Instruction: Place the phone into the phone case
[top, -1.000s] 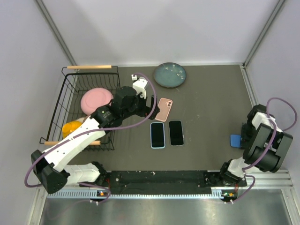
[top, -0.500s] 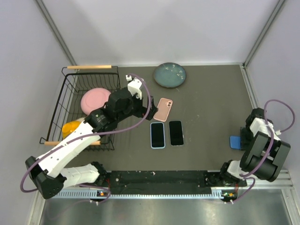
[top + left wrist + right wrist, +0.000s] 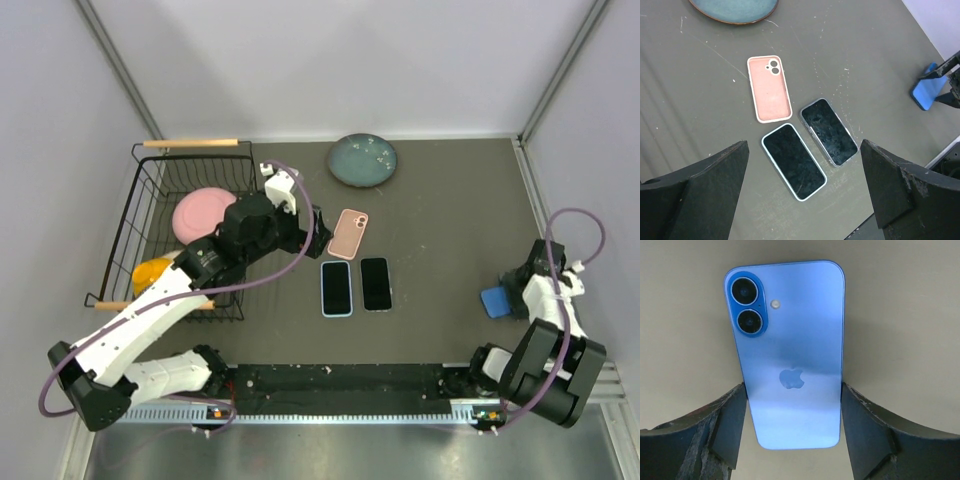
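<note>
The phone (image 3: 790,340), a blue one seen from its back with two lenses near the top, is clamped by its long edges in the right hand (image 3: 792,395), out at the 3 o'clock edge of the desk (image 3: 450,220). I cannot tell whether its lower end touches the desk or hangs just above it. The step in hand reads as the carry, since the phone is gripped but well apart from the empty pink case (image 3: 770,89). That case lies open side up near the middle of the desk, its lens cut-out toward 12 o'clock. The next move, as I judge it, calls for bringing the phone across toward 9 o'clock, laying it flat with its back down and its lenses over that cut-out, then pressing it in squarely. The left hand (image 3: 804,150) hovers spread wide and holding nothing at the case's 9 o'clock side, and could pin the case against sliding. There are three phones in all: the blue one held, plus a light-rimmed phone (image 3: 794,161) and a grey-rimmed phone (image 3: 829,131) lying screen-up side by side just at 6 o'clock of the case. There is one empty case, one teal plate (image 3: 362,160) at 12 o'clock, and one wire basket (image 3: 150,185) at 9 o'clock holding one pink dish (image 3: 207,213) and one yellow thing (image 3: 152,272).
</note>
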